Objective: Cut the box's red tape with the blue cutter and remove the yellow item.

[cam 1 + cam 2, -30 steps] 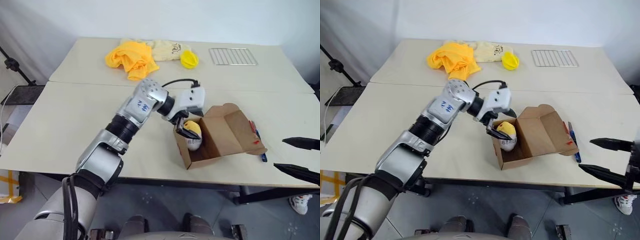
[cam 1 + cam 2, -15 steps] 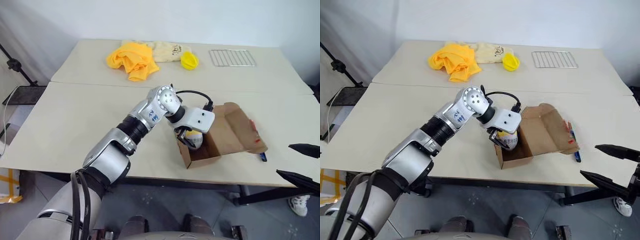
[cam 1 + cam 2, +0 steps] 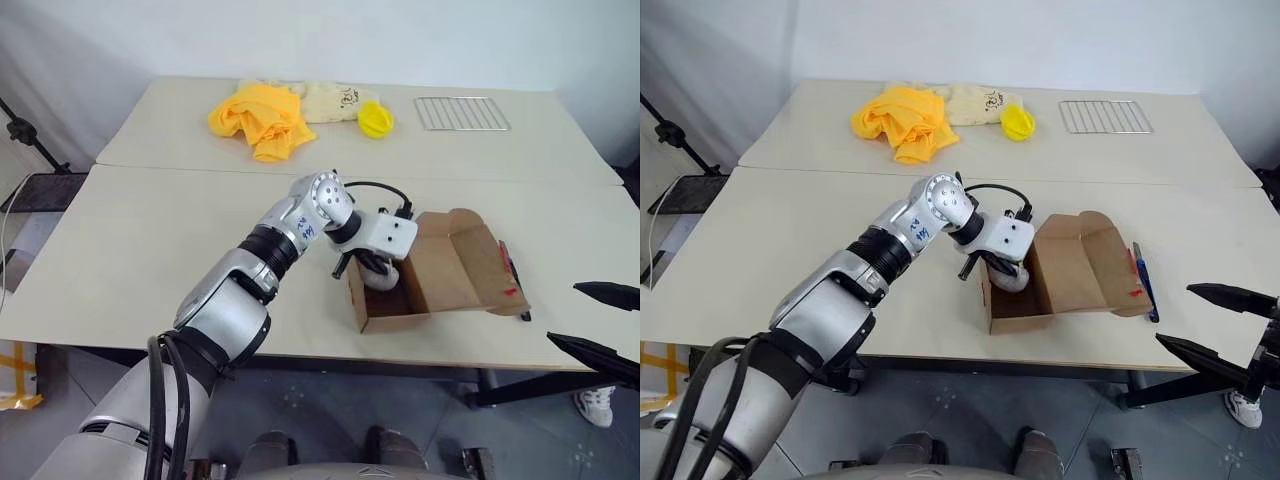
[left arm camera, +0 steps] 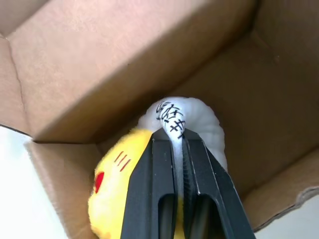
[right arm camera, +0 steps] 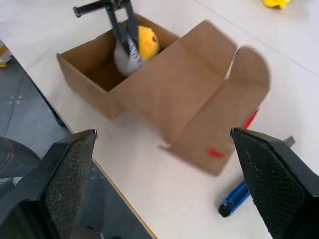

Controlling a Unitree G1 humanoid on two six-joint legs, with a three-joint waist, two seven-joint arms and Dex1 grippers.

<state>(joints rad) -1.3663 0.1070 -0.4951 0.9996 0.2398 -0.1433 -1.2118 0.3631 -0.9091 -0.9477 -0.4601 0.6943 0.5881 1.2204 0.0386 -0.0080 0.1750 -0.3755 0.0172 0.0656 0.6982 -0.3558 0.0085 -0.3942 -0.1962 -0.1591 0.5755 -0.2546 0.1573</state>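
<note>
While the box (image 3: 430, 275) sits open near the front edge of the desk (image 3: 150, 240), its flaps folded out to the right, the left gripper (image 4: 175, 142) reaches down into it with its fingers (image 4: 162, 164) pinched narrow on the white, printed end of the yellow item (image 4: 112, 184), a soft toy that lies inside against the box's left wall. Red tape (image 5: 215, 153) shows as a small patch on the outer flap, apparently already cut through. The blue cutter (image 5: 235, 197) lies on the desk just right of that flap. Off to the right, the right gripper (image 3: 1220, 325) hangs over the desk's near edge, fingers (image 5: 67, 164) spread wide and empty. Far across the desk lie a yellow cloth (image 3: 255, 115) and a wire rack (image 3: 462, 113).
</note>
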